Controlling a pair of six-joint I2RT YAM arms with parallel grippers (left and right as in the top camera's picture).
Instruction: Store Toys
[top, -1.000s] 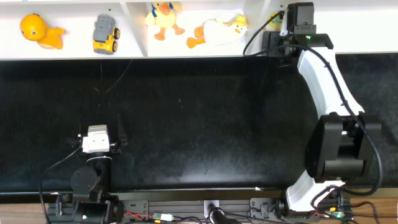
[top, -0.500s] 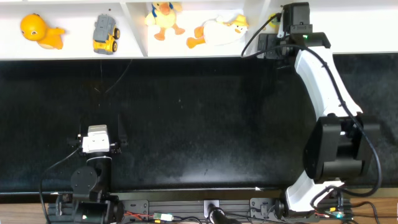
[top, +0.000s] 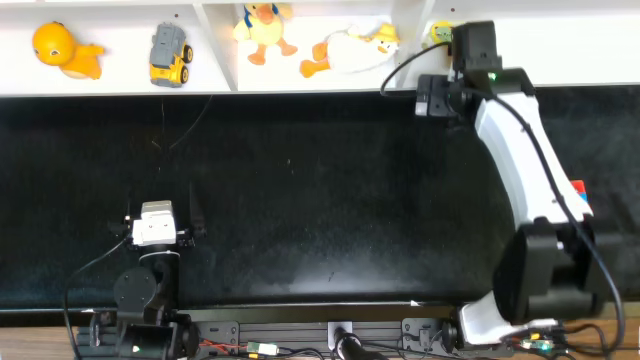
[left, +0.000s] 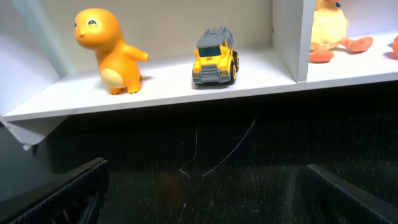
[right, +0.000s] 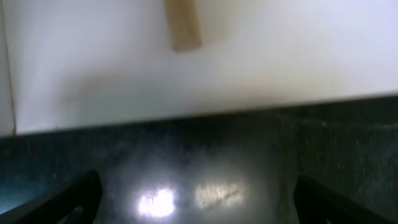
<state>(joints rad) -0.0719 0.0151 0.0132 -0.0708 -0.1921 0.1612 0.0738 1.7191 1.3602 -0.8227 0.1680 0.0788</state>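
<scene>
Several toys sit on the white shelf (top: 300, 82) along the table's far edge: an orange figure (top: 62, 50), a yellow and grey truck (top: 170, 55), a yellow duck plush (top: 264, 28) and a white duck plush (top: 352, 50) lying down. A small green and yellow toy (top: 440, 33) lies in the right compartment. My right gripper (top: 470, 50) is just in front of that compartment, open and empty (right: 199, 208), over the shelf's front edge. My left gripper (top: 160, 212) hovers at the near left, open (left: 199, 205), facing the orange figure (left: 109, 53) and the truck (left: 214, 56).
Black mat (top: 320, 190) covers the table between the arms and the shelf. A small red and blue object (top: 578, 190) shows beside the right arm's elbow. White dividers (left: 289, 37) split the shelf into compartments. A tan strip (right: 183, 25) is on the white shelf floor.
The right arm has drawn back from the shelf's right compartment, toward the near side. The small green and yellow toy and the red and blue object have come into sight. The left arm kept still.
</scene>
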